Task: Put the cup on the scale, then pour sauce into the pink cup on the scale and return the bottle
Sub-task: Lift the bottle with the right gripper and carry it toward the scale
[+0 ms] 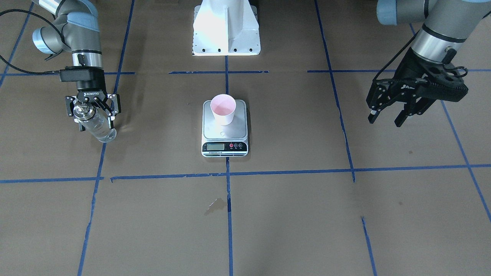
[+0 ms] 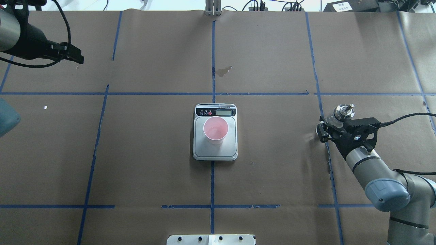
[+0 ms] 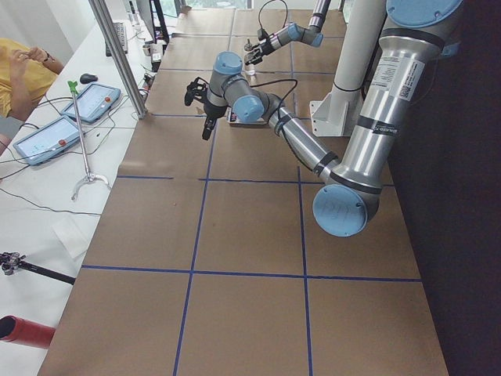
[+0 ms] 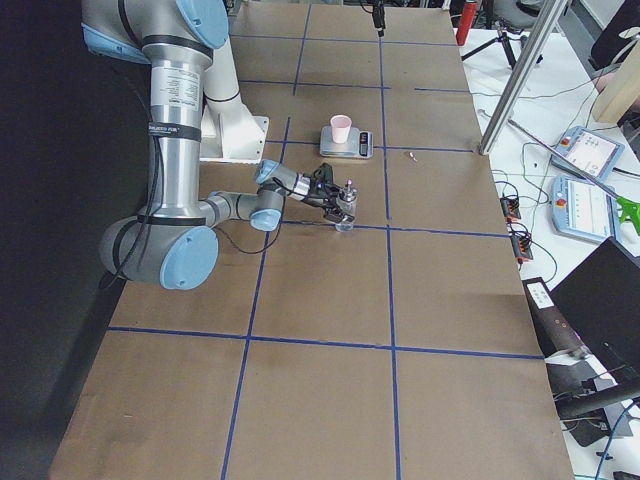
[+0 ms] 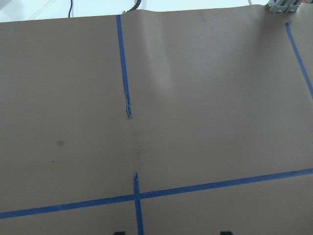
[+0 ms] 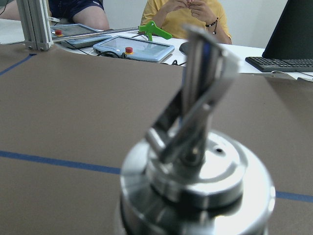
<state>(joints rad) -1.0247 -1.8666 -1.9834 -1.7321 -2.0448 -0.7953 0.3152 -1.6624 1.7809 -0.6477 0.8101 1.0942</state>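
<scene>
At the middle of the brown-paper-covered table [image 1: 291,214] with its blue tape grid, I see the small pale pink tapered paper cup [image 1: 223,108]. It stands upright on the square silver-grey platform of the flat white rectangular kitchen scale [image 1: 224,150], whose display end points away from the robot. I cannot read the display.

Well off to the robot's right, the right gripper [image 1: 95,122] has its two fingers just closing on the small clear glass cylindrical bottle [image 1: 102,133]. The fingers are just below the shiny metal pourer cap [image 6: 195,166], which fills my right wrist camera as a blur. The bottle sits close to upright over a blue tape line, and I cannot tell whether its base touches the paper. I cannot make out any liquid inside it.

On the opposite side, the left gripper [image 1: 385,120] hangs above bare paper, well apart from the scale. Its jaws are spread wide with nothing between them.
</scene>
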